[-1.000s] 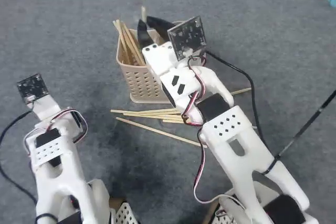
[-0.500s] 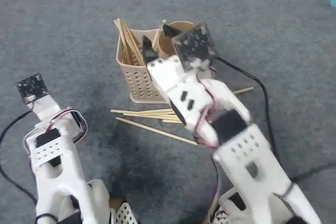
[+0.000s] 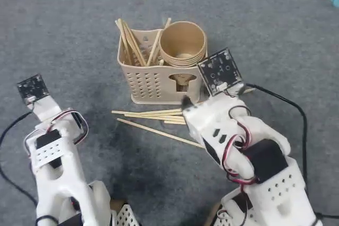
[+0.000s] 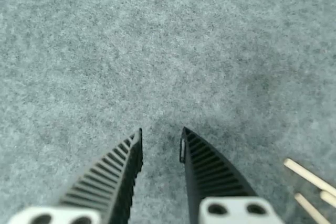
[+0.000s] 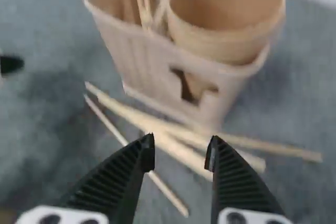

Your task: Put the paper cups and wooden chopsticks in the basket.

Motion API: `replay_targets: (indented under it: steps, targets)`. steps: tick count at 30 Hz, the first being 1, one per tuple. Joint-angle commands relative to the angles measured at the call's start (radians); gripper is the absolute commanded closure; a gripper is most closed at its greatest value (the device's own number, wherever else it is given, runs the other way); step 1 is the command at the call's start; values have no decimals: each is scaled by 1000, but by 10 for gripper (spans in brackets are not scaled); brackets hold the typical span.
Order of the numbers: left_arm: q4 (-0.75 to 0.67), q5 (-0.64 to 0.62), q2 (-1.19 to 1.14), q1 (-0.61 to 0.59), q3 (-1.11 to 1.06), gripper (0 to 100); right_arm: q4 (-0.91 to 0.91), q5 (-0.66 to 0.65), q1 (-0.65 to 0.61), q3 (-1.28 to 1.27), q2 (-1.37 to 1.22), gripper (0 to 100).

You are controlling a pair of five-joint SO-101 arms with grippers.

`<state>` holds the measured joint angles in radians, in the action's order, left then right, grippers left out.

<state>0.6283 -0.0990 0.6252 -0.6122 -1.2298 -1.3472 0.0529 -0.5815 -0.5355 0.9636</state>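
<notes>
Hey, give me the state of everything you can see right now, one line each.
basket, upright on the table
paper cups, stacked upright in the basket
chopsticks in the basket, standing, leaning
loose chopsticks, lying flat on the table
left gripper, open, empty
right gripper, open, empty

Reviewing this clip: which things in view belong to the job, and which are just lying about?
Job:
- basket
- paper cups, stacked in it
- chopsticks standing in it
- loose chopsticks on the mat in front

Just there:
- grey mat
- black cable
</notes>
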Motion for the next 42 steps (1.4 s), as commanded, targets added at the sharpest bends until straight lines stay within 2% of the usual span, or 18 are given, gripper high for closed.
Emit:
replay_targets:
  steps: [1, 4, 7, 10, 13, 16, 17, 19, 23, 27, 29, 33, 37, 42]
  targets:
    - [-18, 31, -9, 0, 33, 881, -188, 12, 56, 3, 27, 839]
    - [11, 58, -5, 21, 33, 881, -320, 11, 99, -9, 27, 840]
    - [26, 60, -3, 44, 33, 881, -369, -34, 139, -97, 35, 840]
    - [49, 97, -3, 51, 35, 881, -335, -149, 203, -224, 38, 840]
    - [87, 152, -3, 83, 38, 881, -312, -258, 325, -261, 35, 840]
    - [133, 262, -3, 144, 39, 881, -303, -463, 420, -285, 27, 840]
    - [147, 299, -3, 166, 39, 881, -289, -528, 444, -302, 27, 840]
    - [169, 358, -3, 193, 39, 881, -231, -575, 490, -356, 27, 840]
    - [189, 420, -3, 229, 39, 881, 19, -565, 489, -601, 27, 841]
    - [189, 385, -3, 236, 39, 881, 248, -408, 433, -798, 27, 841]
    - [190, 362, -3, 236, 45, 881, 266, -370, 427, -812, 35, 841]
    - [269, 261, -12, 259, 101, 880, 275, -384, 453, -818, 27, 841]
    - [367, 173, -12, 391, 136, 879, 275, -385, 458, -821, 27, 841]
    - [388, -29, -12, 517, 165, 839, 277, -387, 456, -830, 27, 841]
